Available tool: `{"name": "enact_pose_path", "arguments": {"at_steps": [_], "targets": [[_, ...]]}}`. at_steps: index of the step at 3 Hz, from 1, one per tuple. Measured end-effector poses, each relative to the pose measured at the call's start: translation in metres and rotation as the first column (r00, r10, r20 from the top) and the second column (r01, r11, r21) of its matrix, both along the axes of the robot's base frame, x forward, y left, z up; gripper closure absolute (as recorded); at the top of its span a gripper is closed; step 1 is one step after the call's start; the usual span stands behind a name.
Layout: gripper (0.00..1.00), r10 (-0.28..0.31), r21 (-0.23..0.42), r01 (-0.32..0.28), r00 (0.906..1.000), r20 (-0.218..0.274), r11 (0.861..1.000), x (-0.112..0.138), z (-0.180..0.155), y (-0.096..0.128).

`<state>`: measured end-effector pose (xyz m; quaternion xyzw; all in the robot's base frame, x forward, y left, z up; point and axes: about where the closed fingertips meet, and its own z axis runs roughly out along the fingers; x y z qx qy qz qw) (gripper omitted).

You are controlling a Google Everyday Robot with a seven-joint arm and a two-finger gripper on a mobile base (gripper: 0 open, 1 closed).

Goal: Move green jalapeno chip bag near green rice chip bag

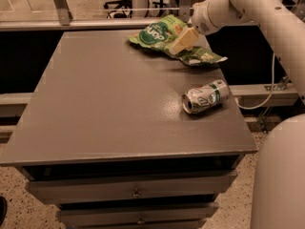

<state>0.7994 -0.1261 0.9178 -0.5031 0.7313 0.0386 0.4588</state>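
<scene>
Green jalapeno chip bag (202, 57) is lying flat at the far right corner of the tabletop (114, 109), with its right end reaching close to the right rim. The green rice chip bag (153, 33) is sitting just to its left, puffed up, with its round logo facing upward. The two bags are appearing to meet. The gripper (184, 41) is covering the junction, so contact cannot be confirmed.

The gripper is hanging low over that junction, angled down from the arm (248, 6), which is entering from the upper right. Whether it is open, closed or holding foil cannot be told from this view. The flat lie of the jalapeno bag is suggesting that the tabletop, not the gripper, is carrying its weight. On that basis the placement is judged to be at or near completion.

A can (205, 97) is lying on its side nearer the camera, toward the right edge and well apart from both bags. It is not obstructing the space between them or the arm's line of approach. The main risks are judged to be:
- a retreat dragging the light foil if a finger catches it;
- the bag sliding off the nearby right rim.
</scene>
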Motion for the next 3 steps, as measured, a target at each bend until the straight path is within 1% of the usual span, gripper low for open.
{"name": "enact_pose_path", "arguments": {"at_steps": [1,2,3], "targets": [[0.00,0.008,0.077,-0.010,0.9998,0.017,0.997,-0.027,0.032,-0.006],[0.00,0.021,0.154,-0.035,0.9959,0.088,0.988,-0.083,0.079,-0.026],[0.00,0.044,0.262,-0.101,0.9757,0.214,0.960,-0.143,0.100,-0.038]]}}
